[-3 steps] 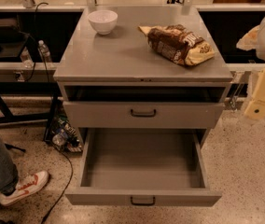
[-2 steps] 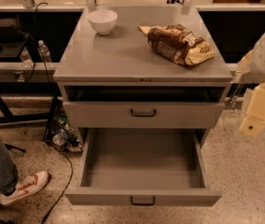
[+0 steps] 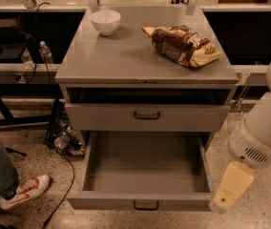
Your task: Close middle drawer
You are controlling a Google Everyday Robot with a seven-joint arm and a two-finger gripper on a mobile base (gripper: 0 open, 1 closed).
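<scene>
The middle drawer (image 3: 145,173) is pulled far out of the grey cabinet (image 3: 145,61). Its long tray is empty, and its low front panel carries a small dark bar handle (image 3: 146,204). My gripper (image 3: 225,199) hangs from the white arm (image 3: 262,132) at the lower right. It is a cream-coloured piece right beside the drawer's front right corner, at about the height of the front panel. I cannot tell whether it touches the drawer.
Above it is a taller drawer front (image 3: 146,117) with a dark gap over it. A white bowl (image 3: 105,22) and a brown snack bag (image 3: 183,44) lie on the cabinet top. A person's leg and shoe (image 3: 21,191), cables and bottles (image 3: 61,140) are at the left.
The arm has come down and to the left, from beside the cabinet's upper right to the open drawer's front right corner. The drawer has not moved.
</scene>
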